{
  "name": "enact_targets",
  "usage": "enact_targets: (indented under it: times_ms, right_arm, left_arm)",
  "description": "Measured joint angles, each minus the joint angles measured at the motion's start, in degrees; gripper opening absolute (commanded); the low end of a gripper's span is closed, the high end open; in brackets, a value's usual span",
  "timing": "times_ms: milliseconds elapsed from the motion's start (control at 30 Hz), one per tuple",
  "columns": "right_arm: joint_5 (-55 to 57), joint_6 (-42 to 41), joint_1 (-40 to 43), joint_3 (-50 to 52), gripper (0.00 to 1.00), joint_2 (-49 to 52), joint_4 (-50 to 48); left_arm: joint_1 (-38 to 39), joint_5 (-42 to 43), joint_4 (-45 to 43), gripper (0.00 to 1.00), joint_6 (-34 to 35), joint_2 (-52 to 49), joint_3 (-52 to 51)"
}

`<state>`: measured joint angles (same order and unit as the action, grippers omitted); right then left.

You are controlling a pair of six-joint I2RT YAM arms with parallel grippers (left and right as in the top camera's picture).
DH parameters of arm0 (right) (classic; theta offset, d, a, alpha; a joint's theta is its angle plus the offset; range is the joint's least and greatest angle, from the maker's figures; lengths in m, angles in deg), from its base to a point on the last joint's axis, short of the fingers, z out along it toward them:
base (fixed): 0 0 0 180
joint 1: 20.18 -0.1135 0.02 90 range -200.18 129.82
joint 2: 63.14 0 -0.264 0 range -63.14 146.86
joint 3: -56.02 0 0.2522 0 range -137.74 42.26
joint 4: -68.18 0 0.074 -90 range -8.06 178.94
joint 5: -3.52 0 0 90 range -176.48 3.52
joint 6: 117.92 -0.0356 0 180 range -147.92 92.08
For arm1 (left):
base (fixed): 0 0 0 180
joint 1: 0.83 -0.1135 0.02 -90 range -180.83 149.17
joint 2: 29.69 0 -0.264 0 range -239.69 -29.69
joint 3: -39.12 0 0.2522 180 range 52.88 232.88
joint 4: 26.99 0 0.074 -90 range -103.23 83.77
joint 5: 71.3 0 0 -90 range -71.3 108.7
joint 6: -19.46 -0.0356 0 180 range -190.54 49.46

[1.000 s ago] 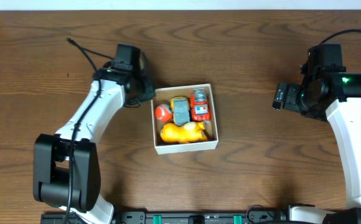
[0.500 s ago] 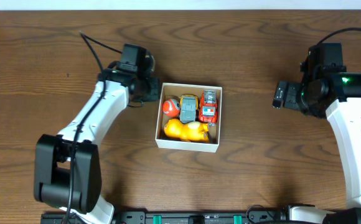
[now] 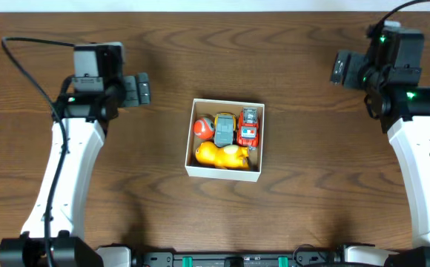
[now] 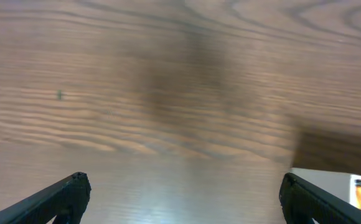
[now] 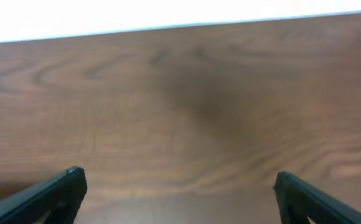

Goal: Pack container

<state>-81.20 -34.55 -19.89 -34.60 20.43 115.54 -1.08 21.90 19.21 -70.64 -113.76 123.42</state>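
The container [image 3: 222, 173], a small white square box with a brown inside, sits mid-table. Inside it lie a yellow duck [image 3: 216, 156], a red toy truck [image 3: 250, 126], a grey toy car [image 3: 223, 130] and a red-orange toy [image 3: 199, 129]. My left gripper [image 3: 144, 90] hangs open and empty to the box's upper left, well apart from it. In the left wrist view the left gripper [image 4: 183, 191] spans bare wood, and a corner of the container [image 4: 330, 177] shows at lower right. My right gripper [image 3: 337, 67] is open and empty far to the right; in its wrist view the right gripper [image 5: 179, 185] sees wood and the table's far edge.
The brown wooden table [image 3: 311, 185] surrounds the box. Its far edge [image 5: 180, 26] lies close ahead of the right gripper. A black cable [image 3: 30, 63] loops off the left arm.
The left gripper nudged the box rightward, then opened and drew back left, away from the box's side. The right arm moved toward the table's far edge, still open.
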Motion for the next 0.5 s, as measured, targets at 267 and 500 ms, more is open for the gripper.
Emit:
enact_targets:
  times_ms: [267,500]
  right_arm:
    - [0.13,1.53,0.0,0.13,0.99,-1.79,4.55]
    - [-0.76,2.69,-0.24,2.95,0.99,-15.87,5.95]
  left_arm:
    - [-0.5,-1.7,3.43,0.98,-0.83,1.79,-0.04]
    - [-0.5,-2.14,5.64,0.98,0.11,15.39,-0.48]
